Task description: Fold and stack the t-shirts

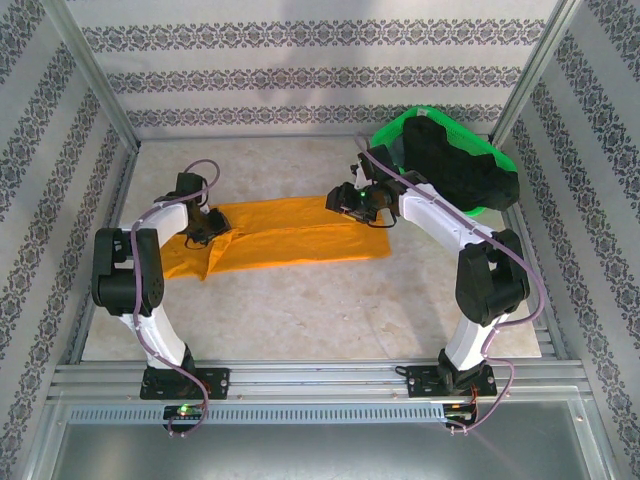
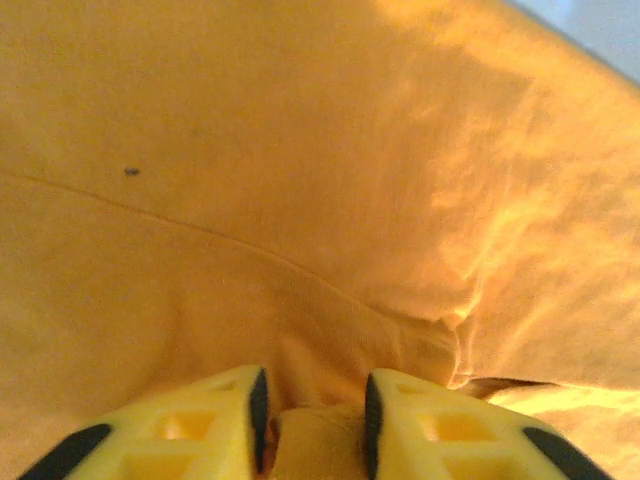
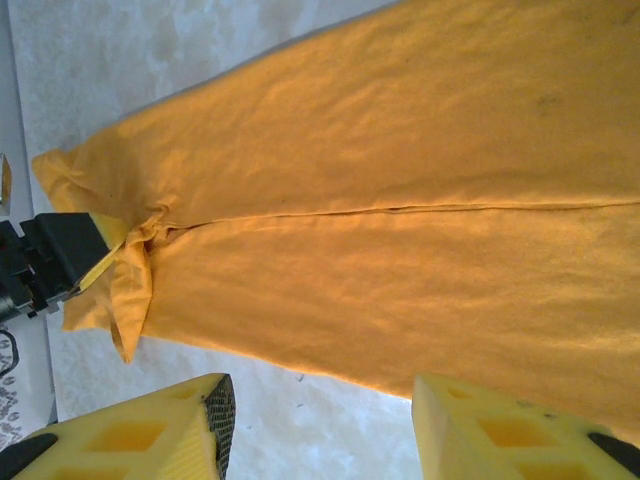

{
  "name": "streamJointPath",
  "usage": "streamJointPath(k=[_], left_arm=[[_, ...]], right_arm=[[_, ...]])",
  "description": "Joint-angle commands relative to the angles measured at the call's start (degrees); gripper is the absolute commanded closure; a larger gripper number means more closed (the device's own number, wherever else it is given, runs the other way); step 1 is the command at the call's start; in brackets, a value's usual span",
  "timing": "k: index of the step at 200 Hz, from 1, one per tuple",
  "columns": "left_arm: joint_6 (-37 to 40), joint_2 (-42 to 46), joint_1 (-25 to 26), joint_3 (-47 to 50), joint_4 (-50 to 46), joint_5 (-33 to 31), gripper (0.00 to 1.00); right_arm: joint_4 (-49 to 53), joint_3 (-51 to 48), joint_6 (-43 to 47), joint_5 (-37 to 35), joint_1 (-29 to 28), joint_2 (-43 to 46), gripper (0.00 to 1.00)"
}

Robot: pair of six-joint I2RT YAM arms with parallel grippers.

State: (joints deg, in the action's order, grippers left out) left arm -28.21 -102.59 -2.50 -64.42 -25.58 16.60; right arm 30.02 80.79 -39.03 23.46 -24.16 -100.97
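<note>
Orange t-shirt point(image 1: 290, 238) lies flat on the desk point(image 1: 300, 320) between the two arms — a long strip running left to right, with a seam line along its length. Left end effector point(image 2: 315, 405) is closing on a small bunch of orange cloth at the shirt's left end, and the fabric puckers around the pinch. Right end effector point(image 3: 320, 420) is spread wide with nothing between its fingers, raised over the cloth at the right end. Black t-shirt point(image 1: 470, 170) sits heaped in the green mesh basket point(image 1: 395, 130) at the far right corner, not yet folded.

Handling: looks like thin, soft, light cloth — no stiffness, so it should sag and drag wherever it isn't held, and it wrinkles easily. A pinch at one spot just bunches it. Best hold, I'd say, is at the corners or hem of each end, both arms together, pinching through all layers so the lower one doesn't slip out. The desk looks smooth, so the shirt may slide when pulled.
</note>
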Motion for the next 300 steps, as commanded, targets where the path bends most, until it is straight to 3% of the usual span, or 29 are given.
streamJointPath(k=[1, 39, 104, 119, 135, 144, 170, 198, 218, 241, 276, 300], left_arm=[[1.74, 1.29, 0.96, -0.12, -3.13, -1.52, 0.75], [0.49, 3.73, 2.77, 1.36, -3.43, 0.04, 1.00], [-4.30, 4.79, 9.20, 4.08, -3.63, 0.90, 1.00], [-4.99, 4.09, 10.50, 4.21, -4.02, 0.56, 0.88], [-5.27, 3.79, 11.46, 3.51, -6.29, -2.63, 0.56], [-5.47, 4.12, 11.80, 2.94, -8.07, -5.08, 0.47], [-6.24, 5.93, 11.86, 2.19, -11.66, -10.45, 0.46], [-7.81, 7.81, 11.35, 2.07, -13.84, -13.48, 0.54], [-10.40, 10.11, 8.26, 2.53, -15.23, -15.66, 0.58], [-10.33, 11.05, 1.19, 2.08, -14.58, -14.78, 0.57], [-11.50, 6.77, -13.67, 0.05, -4.22, -2.17, 0.53], [-9.25, 1.10, -19.16, -5.04, -1.00, 1.75, 0.53]], right_arm=[[-0.50, -0.72, -0.43, 0.55, -0.18, 2.00, 0.49], [-0.41, -0.63, -0.65, 0.44, -0.18, 1.78, 0.49], [-0.49, -1.72, -1.04, 0.52, -0.10, 1.41, 0.50], [-0.57, -2.34, -1.25, 0.53, 0.04, 1.54, 0.50], [-0.58, -2.87, -1.40, 0.79, 0.15, 1.63, 0.50], [-0.58, -3.09, -1.42, 0.85, 0.16, 1.74, 0.50], [-0.66, -3.79, -1.40, 1.06, 0.25, 2.09, 0.50], [-0.93, -4.40, -1.49, 0.97, 0.34, 2.18, 0.50], [-1.32, -4.66, -1.66, 0.97, 0.34, 1.94, 0.50], [-1.79, -4.70, -1.59, 1.11, 0.10, 1.02, 0.53], [-1.96, -2.91, -0.37, 0.40, 1.14, -2.54, 0.60], [-1.66, -0.66, 0.42, -0.01, 2.90, -5.32, 0.62]])
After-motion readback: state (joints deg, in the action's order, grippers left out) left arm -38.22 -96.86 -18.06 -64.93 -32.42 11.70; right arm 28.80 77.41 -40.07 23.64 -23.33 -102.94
